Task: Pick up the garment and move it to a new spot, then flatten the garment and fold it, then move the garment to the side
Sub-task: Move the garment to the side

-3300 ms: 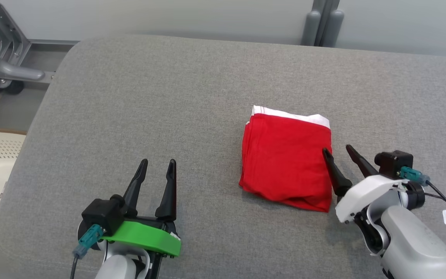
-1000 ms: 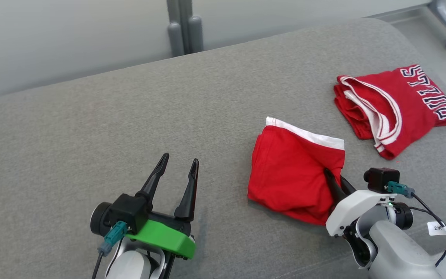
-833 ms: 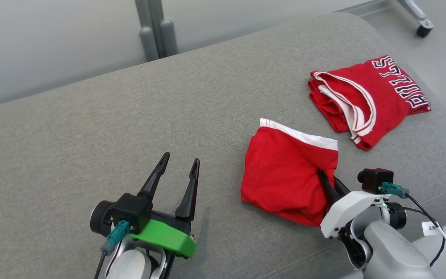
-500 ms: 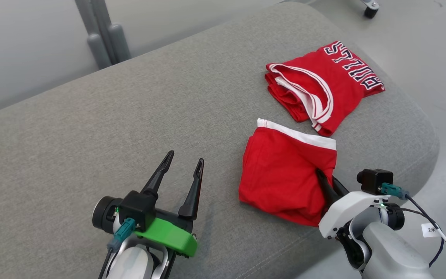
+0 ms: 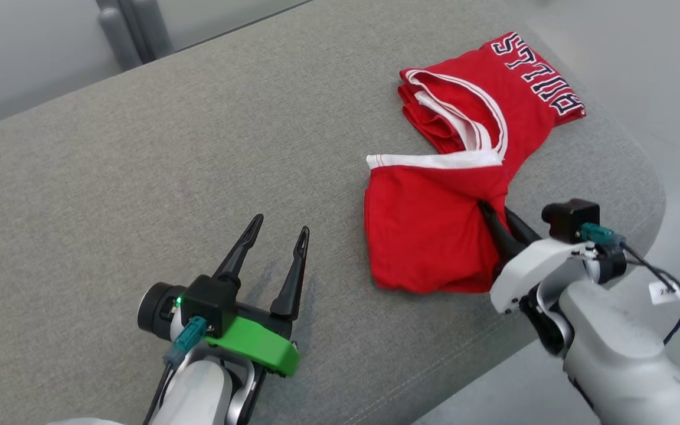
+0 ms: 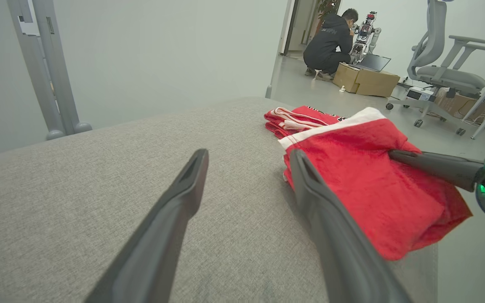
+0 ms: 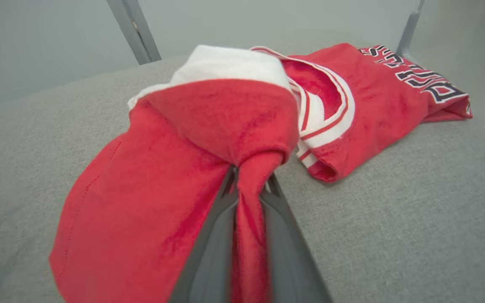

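Dragged across the grey cushion since the earlier frames, the folded red garment is now seen with its white band touching the lower edge of the lettered red jersey, from which it was apart before (the head view has swung too). Its right-hand edge is bunched and pinched between the nearly closed fingers of the right gripper, near the cushion's right end, with most of the cloth spread to that gripper's left. The left gripper is held wide open above bare cushion, well apart from the garment.
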